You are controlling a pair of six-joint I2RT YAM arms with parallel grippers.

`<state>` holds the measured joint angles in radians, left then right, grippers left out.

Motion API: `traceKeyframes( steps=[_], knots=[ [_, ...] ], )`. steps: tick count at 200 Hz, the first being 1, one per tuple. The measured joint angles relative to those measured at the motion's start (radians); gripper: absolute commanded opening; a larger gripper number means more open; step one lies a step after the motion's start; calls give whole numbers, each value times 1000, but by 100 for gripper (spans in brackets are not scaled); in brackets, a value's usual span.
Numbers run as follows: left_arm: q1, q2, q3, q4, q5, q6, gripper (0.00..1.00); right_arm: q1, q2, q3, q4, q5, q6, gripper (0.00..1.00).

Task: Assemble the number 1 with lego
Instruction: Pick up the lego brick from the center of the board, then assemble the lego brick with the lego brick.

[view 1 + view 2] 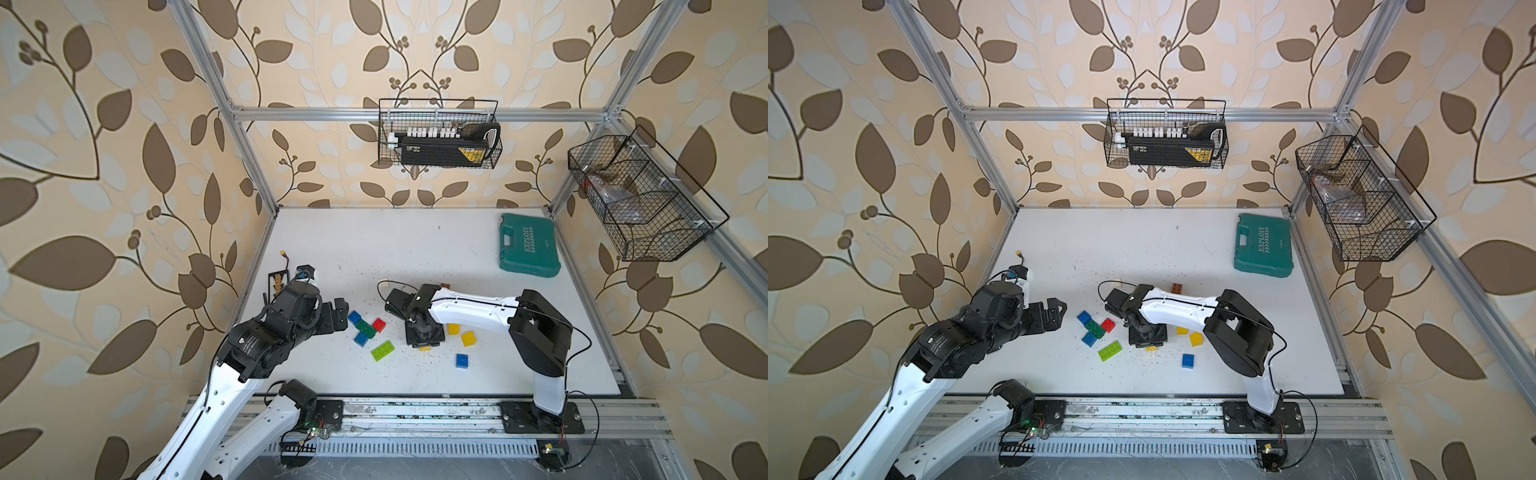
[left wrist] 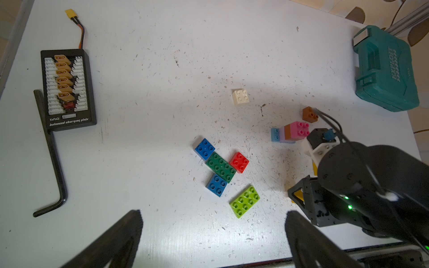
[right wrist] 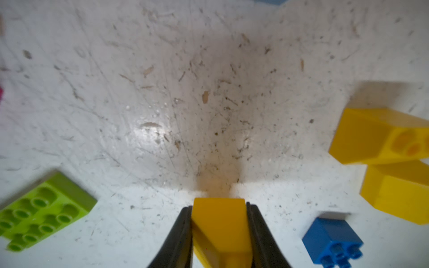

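Near the middle of the white tabletop (image 1: 374, 249), the right gripper (image 3: 219, 207) is clamped on a small yellow plastic brick (image 3: 219, 225), low at the surface. The pinch looks close to the fingertips, so the brick could twist or pop free on the lift. Two more yellow bricks (image 3: 380, 137) lie just beside, easy to knock. The left gripper (image 1: 340, 315) hovers with its jaws wide apart, holding nothing, near the blue, green and red bricks (image 1: 368, 326). The pink-topped stack of bricks (image 2: 296, 132) stands apart.

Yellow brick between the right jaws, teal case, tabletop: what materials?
Yellow brick: smooth, slightly glossy moulded plastic; sharp uniform edges. Teal case: hard plastic, matte; moulded handle, rounded corners. Tabletop: probably white laminate or painted board; sheen patch, fine scratches.
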<state>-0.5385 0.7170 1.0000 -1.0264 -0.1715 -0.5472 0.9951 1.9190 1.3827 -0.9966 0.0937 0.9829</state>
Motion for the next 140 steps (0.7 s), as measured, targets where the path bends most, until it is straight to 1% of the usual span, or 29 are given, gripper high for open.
traceKeyframes(
  steps=[21, 41, 80, 109, 140],
  knots=[
    [0, -2, 0, 0, 0, 0, 99, -3, -50, 19, -39, 0, 0, 23],
    [0, -10, 0, 0, 0, 0, 99, -18, -69, 73, -82, 0, -8, 23],
    [0, -16, 0, 0, 0, 0, 99, -109, -68, 217, -142, 0, -43, 22],
    [0, -27, 0, 0, 0, 0, 99, -172, -41, 322, -182, -1, -74, 22],
    [0, -28, 0, 0, 0, 0, 99, -206, 31, 402, -212, -5, -98, 22]
  ],
)
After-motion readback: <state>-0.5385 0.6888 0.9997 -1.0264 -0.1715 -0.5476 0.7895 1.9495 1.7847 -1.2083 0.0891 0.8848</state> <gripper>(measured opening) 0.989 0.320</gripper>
